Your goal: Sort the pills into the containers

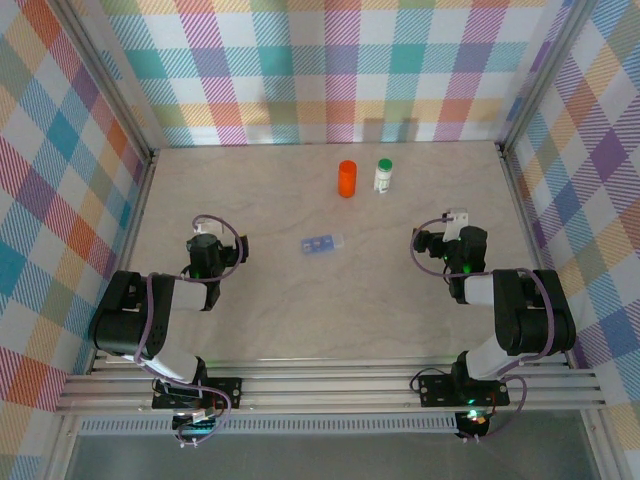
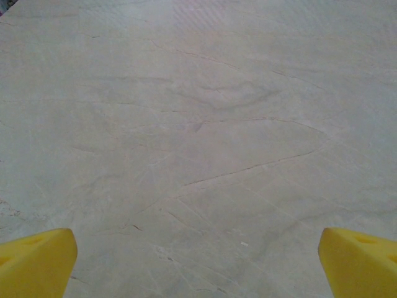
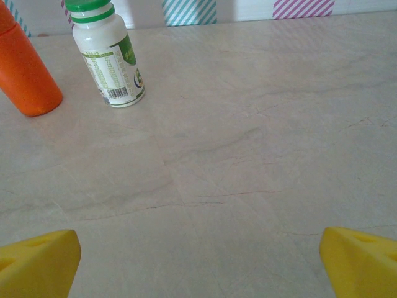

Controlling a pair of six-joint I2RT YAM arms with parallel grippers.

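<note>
A pale beige tabletop with faint marble-like veining and thin dark hairlines fills the enclosure. Three upright panels close it in: a back wall, a left wall and a right wall, all covered in a bright plaid of pink, teal, orange, purple and white. Grey metal posts stand at the back corners. Ribbed aluminium rails run along the near edge. The light is soft and even, with faint shadows.
</note>
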